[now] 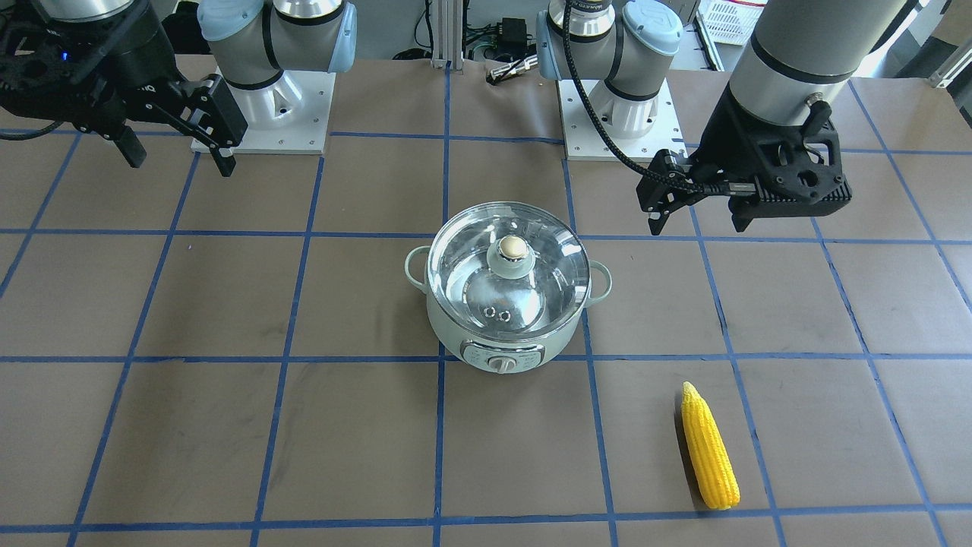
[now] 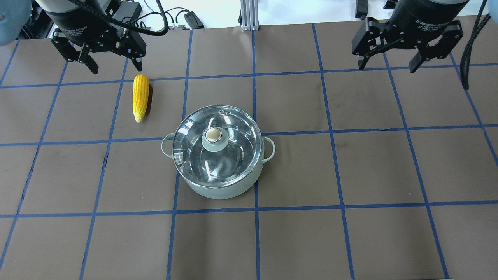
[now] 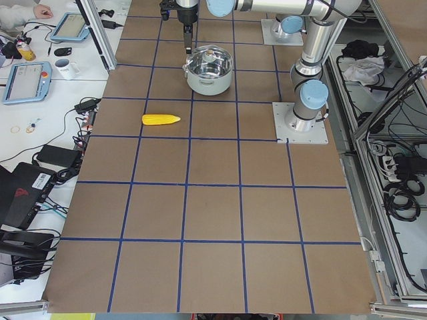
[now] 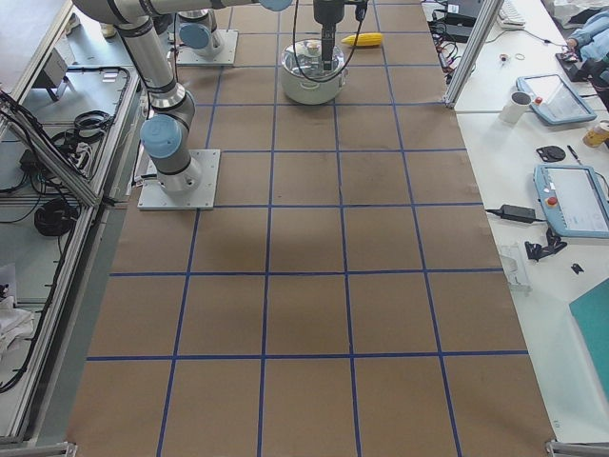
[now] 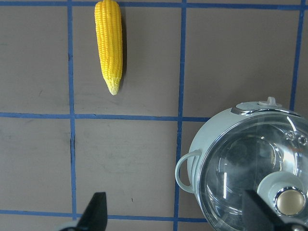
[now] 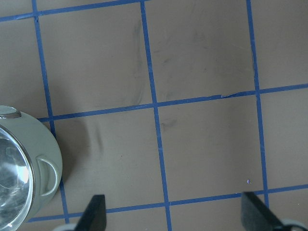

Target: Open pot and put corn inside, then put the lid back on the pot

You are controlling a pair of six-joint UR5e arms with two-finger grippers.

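Observation:
The pale mint-green pot stands at the table's middle with the clear glass lid shut on it. It also shows in the front view, lid on. The yellow corn lies flat on the table, left of and beyond the pot, its point toward the robot; it also shows in the front view and the left wrist view. My left gripper hangs open and empty just beyond the corn. My right gripper hangs open and empty at the far right, well away from the pot.
The brown table carries a blue tape grid. The two arm bases sit on white plates behind the pot. A side bench with tablets and a mug runs along the table's far edge.

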